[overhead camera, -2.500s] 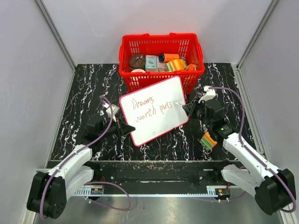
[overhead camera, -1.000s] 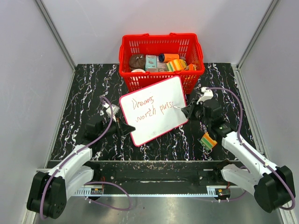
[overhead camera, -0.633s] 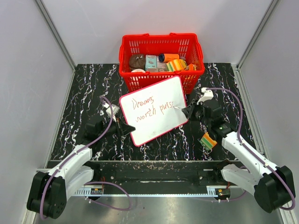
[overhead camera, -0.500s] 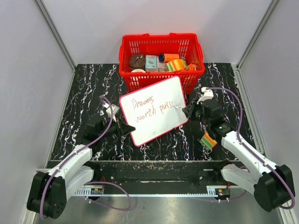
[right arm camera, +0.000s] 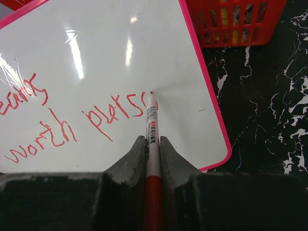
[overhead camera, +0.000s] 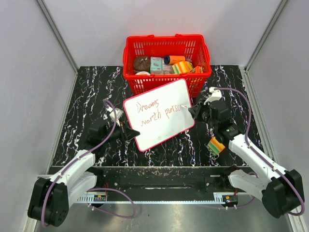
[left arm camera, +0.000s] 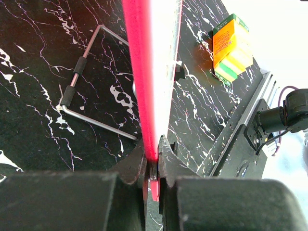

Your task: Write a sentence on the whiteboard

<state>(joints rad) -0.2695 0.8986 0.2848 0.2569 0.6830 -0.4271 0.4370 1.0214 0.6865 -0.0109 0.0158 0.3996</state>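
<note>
black white-veined table (overhead camera: pixel 91 92) between pale grey walls (overhead camera: pixel 29 72), red basket (overhead camera: pixel 166 43) at the back. the whiteboard (overhead camera: pixel 164 133) stood tilted before it, its left edge clamped in the left gripper (overhead camera: pixel 129 133) — the right gripper (overhead camera: pixel 192 111) pinched a marker (right arm camera: pixel 152 122), tip at the writing's end. the sentence (overhead camera: pixel 148 121) ran "dreams worth purs" and one more letter — second line longer than moments before
</note>
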